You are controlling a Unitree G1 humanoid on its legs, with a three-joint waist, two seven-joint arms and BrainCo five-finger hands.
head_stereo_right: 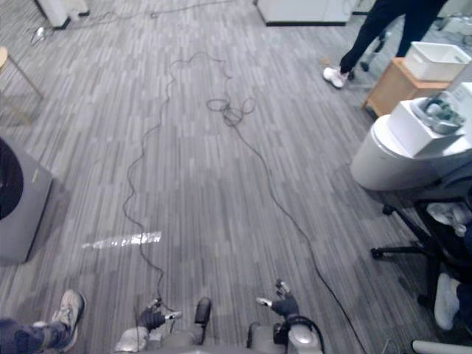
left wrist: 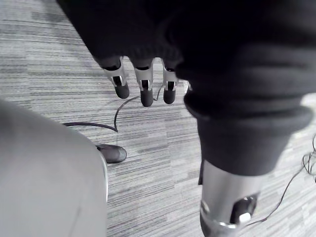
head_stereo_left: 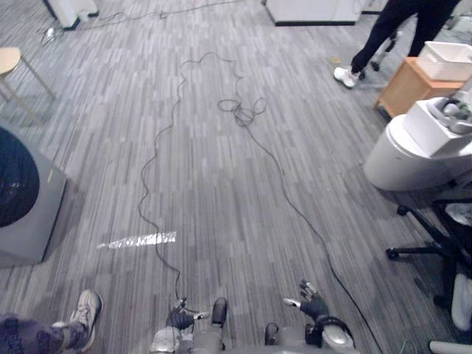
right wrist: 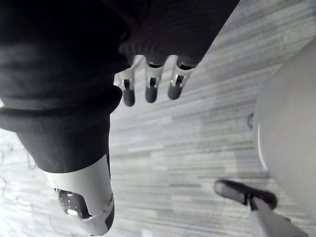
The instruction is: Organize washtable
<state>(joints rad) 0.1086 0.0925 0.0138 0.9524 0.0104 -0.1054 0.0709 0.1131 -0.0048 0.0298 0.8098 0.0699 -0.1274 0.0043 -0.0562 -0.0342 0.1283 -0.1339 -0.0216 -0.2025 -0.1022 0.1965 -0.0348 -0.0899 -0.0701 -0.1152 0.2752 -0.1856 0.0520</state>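
Down at the near edge of the head views, the left hand and the right hand hang low over the grey striped carpet floor. They are a little apart from each other. In its own wrist view the left hand's silver dark-tipped fingers reach out straight and relaxed with nothing in them. The right hand's fingers are likewise released and hold nothing. A white rounded pedestal unit stands at the far right, well apart from both hands. On top of it sits a white square box with greyish items inside. I cannot tell whether this unit is the washtable. Just behind it is a light-brown wooden side table carrying a white plastic basket. Beside that table stands a person in dark trousers, one white shoe planted on the carpet. A black wheeled office chair base sits near the right edge, in front of the white unit. On the left stands a grey box-shaped appliance with a dark round front. A round light-wood stool stands further back on that side. A short strip of shiny silver tape lies on the carpet between the appliance and the middle of the floor. Another person's grey sneaker rests near the lower left corner, just beside the left hand.
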